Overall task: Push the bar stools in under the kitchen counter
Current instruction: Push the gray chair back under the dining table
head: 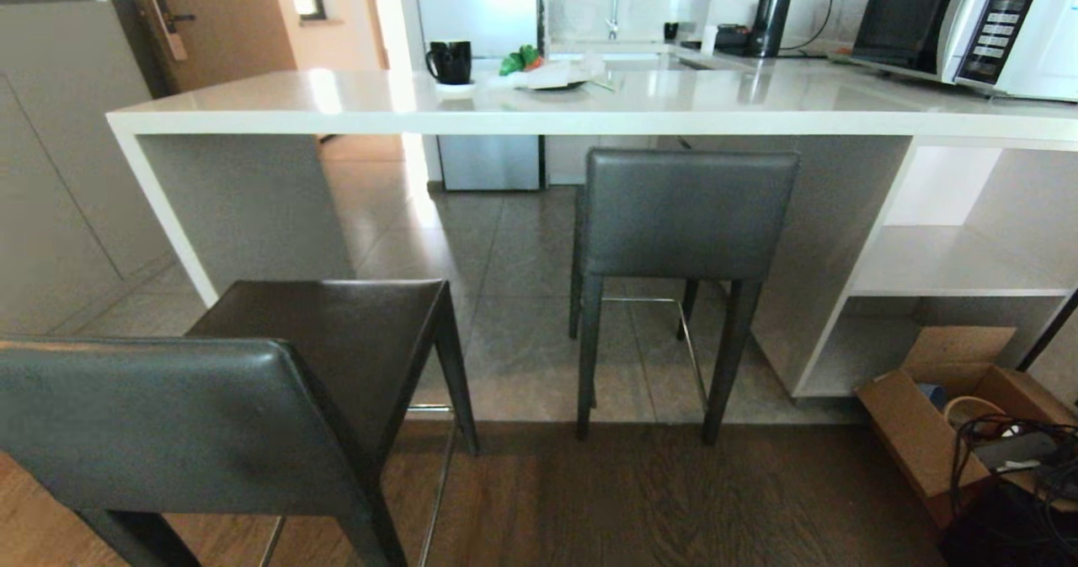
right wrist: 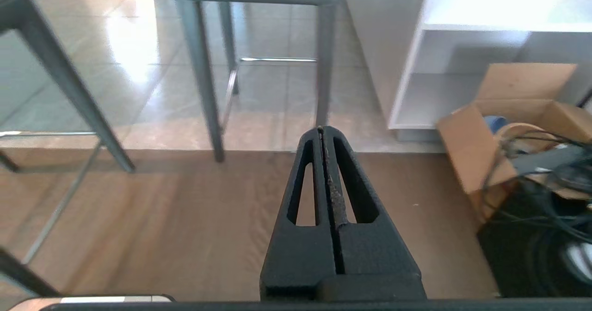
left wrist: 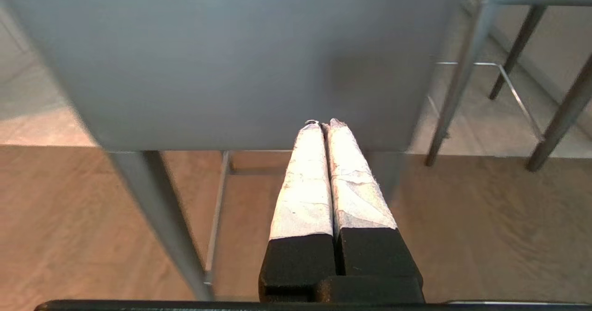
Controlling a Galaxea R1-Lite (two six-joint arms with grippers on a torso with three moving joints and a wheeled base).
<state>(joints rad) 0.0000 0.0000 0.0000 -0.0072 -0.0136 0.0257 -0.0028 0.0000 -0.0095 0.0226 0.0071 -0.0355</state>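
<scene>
Near stool [head: 253,398] sits well out from the worktop [head: 589,104], on the wood floor, backrest toward you; its seat front only nears the white side panel. Far stool [head: 686,238] stands further in, backrest just below the slab edge, legs at the line where tile meets wood; judged mostly tucked, though it may take a little more. Left pincer [left wrist: 325,124] is together, taped tips pointing at the lower edge of the near stool's backrest [left wrist: 231,61]; contact or a small gap, cannot tell. Right pincer [right wrist: 320,130] is together too, hanging over bare wood floor [right wrist: 185,218], aimed toward the far stool's legs, touching nothing. For the push, you'd do well to press low and central on the backrest so the stool slides rather than tips, and keep the line square to the worktop. Your tips sit off to one side of the backrest, which could swing the stool. Watch its left leg against the side panel. Cardboard box [head: 935,415] with cables lies to the right, clear of the path. No brand, label or writing readable anywhere.
</scene>
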